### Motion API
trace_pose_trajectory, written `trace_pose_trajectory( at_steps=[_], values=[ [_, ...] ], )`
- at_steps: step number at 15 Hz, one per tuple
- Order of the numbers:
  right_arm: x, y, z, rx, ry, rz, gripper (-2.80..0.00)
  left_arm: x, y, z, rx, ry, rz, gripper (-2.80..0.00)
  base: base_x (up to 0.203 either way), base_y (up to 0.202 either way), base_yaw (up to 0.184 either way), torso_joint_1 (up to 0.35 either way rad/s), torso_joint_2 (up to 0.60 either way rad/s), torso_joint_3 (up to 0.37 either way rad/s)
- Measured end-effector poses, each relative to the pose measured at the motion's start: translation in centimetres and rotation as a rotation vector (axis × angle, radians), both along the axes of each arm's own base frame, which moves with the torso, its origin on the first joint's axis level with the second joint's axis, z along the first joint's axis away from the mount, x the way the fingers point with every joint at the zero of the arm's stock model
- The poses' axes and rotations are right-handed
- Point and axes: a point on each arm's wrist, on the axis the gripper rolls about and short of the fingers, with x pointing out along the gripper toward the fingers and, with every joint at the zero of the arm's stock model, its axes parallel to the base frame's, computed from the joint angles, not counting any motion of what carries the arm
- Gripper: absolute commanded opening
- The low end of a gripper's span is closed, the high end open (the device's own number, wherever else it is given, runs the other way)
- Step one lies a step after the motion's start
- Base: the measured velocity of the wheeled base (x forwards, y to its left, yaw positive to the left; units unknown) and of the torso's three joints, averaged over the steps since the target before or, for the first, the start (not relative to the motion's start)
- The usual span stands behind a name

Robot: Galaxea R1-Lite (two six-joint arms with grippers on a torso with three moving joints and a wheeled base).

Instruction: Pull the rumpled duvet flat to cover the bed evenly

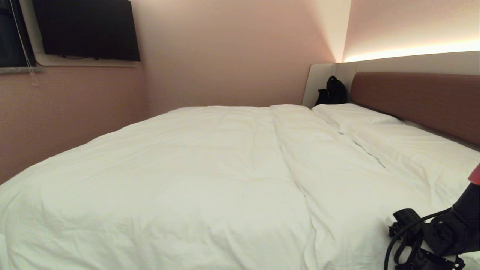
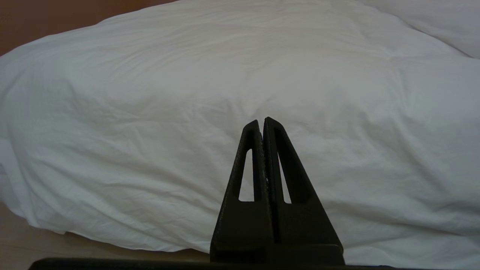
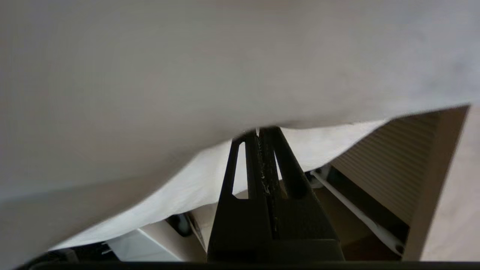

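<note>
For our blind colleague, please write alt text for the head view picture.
A puffy white duvet covers most of a large bed with a brown headboard, creased down the middle. Two white pillows lie at the head, a black bag sits in the corner, and the robot's black right arm shows at the lower right.

Soft creased cloth duvet (image 1: 187, 180) (matt)

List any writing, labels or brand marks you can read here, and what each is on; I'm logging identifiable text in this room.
None: no readable text on the duvet, pillows, headboard, wall screen, black bag, left gripper or right gripper.
</note>
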Motion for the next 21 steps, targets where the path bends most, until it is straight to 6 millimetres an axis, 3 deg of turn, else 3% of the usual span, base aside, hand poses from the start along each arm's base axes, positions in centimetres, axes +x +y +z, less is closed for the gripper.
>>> trace_pose_trajectory(
  at_steps=[2,5,11,14,17,21],
  values=[
    [-0.2,0.0,0.3,-0.007,-0.009,-0.001,-2.80,0.0,0.0,0.0,0.000,-0.001,0.000,-2.80,0.000,0.000,0.000,0.000,0.00,0.000],
    [-0.9,0.2,2.6,-0.006,-0.097,0.008,-2.80,0.0,0.0,0.0,0.000,0.000,0.001,-2.80,0.000,0.000,0.000,0.000,0.00,0.000],
    [-4.1,1.5,11.5,0.052,-0.531,0.093,-2.80,0.0,0.0,0.0,0.001,-0.001,0.001,-2.80,0.000,0.000,0.000,0.000,0.00,0.000],
    [-7.4,1.7,16.5,0.094,-0.810,0.143,-2.80,0.0,0.0,0.0,0.001,0.000,0.000,-2.80,0.000,0.000,0.000,0.000,0.00,0.000],
    [-12.0,1.5,20.6,0.118,-1.073,0.179,-2.80,0.0,0.0,0.0,0.000,0.000,-0.001,-2.80,0.000,0.000,0.000,0.000,0.00,0.000],
    [-19.0,1.0,22.8,0.121,-1.335,0.196,-2.80,0.0,0.0,0.0,0.000,0.000,0.000,-2.80,0.000,0.000,0.000,0.000,0.00,0.000]
  ],
)
